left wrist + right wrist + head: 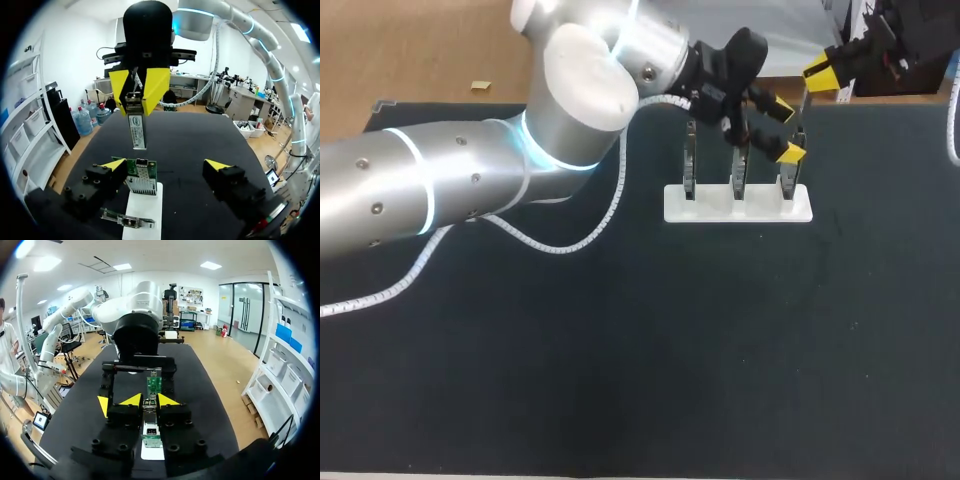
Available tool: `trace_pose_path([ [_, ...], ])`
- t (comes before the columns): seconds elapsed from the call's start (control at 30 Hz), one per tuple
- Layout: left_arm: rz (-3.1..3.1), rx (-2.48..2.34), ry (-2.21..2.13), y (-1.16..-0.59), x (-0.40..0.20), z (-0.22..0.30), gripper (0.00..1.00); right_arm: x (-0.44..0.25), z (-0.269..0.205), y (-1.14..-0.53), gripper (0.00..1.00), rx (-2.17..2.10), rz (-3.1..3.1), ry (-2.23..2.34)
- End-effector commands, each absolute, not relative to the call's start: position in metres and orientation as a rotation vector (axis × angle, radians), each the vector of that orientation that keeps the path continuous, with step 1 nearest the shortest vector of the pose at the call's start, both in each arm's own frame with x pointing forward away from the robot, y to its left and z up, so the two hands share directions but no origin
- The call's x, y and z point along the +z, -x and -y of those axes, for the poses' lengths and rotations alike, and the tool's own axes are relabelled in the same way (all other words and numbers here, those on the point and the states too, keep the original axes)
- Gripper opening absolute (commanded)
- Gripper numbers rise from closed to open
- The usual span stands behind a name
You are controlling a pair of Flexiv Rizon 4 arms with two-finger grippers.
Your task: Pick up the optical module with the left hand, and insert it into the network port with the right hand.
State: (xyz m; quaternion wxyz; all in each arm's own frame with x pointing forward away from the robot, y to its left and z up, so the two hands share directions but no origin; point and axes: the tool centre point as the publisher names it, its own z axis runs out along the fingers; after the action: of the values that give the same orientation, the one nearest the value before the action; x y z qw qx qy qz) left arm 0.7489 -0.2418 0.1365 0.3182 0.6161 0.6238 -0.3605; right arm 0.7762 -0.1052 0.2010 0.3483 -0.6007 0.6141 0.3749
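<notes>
Obs.: the optical module (136, 129) is held by its upper end in the right gripper (139, 95), which is closed on it. The module hangs down just above the network port (142, 182) and is not yet entered. The left gripper (165, 165) is spread wide, with one finger on each side of the green board (151, 170) that carries the port. No contact with the board can be made out.

Risks (judged):
- Only the top of the module is gripped. If its lower end meets the port's rim off-centre, it could be levered in the fingers or made to slip.
- The board does not appear to be braced. An off-axis push could rock it in its slot or shift the whole holder on the table (620, 380).
- The two grippers are close together. Ample room is left for a descent between the left fingers, but a finger could be struck.
- Alignment is hard to judge, because the module partly hides the port in the right wrist view.

Containers: one white holder (715, 212) stands on the table. Three upright pieces are seated in its slots. The end slot at the grippers takes the port board. A piece in the middle slot (739, 168) and one in the far end slot (689, 160) are seen, but their kind cannot be told.
</notes>
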Motion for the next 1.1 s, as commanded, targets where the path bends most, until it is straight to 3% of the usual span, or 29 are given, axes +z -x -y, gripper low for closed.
trace_pose_path([
  [0.03,-1.657,-0.942,-1.638,-0.7517,0.1352,0.2408,1.0,0.201,0.1058,-0.777,0.0,0.972,-1.595,1.556],
  [1.1,-1.673,-0.928,-1.649,-0.7557,0.1297,0.2406,1.0,0.1999,0.1067,-0.7814,0.0,0.971,-1.599,1.55],
])
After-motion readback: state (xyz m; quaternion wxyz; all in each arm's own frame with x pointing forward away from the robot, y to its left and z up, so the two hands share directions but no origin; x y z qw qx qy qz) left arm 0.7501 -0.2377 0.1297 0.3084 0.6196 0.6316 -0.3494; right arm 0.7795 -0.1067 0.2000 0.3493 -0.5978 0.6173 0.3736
